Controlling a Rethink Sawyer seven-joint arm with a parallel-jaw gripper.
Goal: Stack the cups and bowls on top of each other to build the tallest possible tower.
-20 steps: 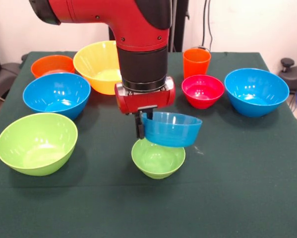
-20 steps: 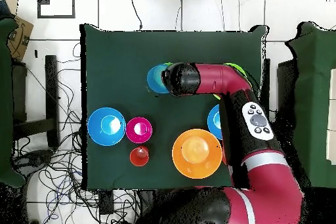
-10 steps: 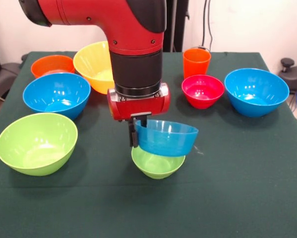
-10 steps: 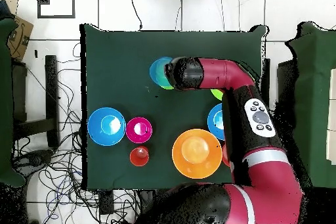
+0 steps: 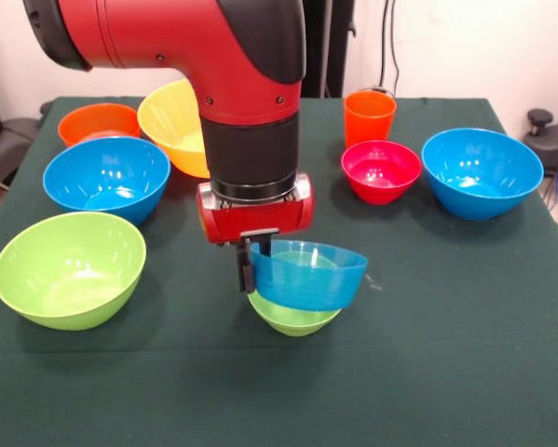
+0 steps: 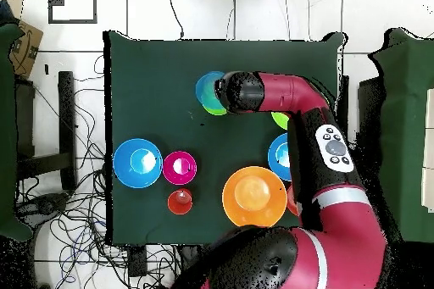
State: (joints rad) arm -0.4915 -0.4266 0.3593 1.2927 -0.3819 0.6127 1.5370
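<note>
My gripper point(image 5: 249, 272) is shut on the left rim of a small blue bowl point(image 5: 308, 277). That bowl hangs slightly tilted, its base down at the rim of the small green bowl point(image 5: 292, 318) on the cloth below. Whether the two touch I cannot tell. From overhead the small blue bowl point(image 6: 208, 90) shows beside the wrist, with a sliver of the green bowl point(image 6: 214, 110) under it. An orange cup point(image 5: 369, 115) stands upright at the back. No tower of several bowls is standing.
Left of the arm are a large lime bowl point(image 5: 69, 268), a blue bowl point(image 5: 106, 177), an orange bowl point(image 5: 99, 122) and a big yellow bowl point(image 5: 174, 119). To the right are a red-pink bowl point(image 5: 381, 170) and a blue bowl point(image 5: 482, 172). A green cloth point(image 5: 446, 354) covers the table.
The arm has come down and shifted a little left in the front view. It has brought the held blue bowl from above the green bowl down to its rim.
</note>
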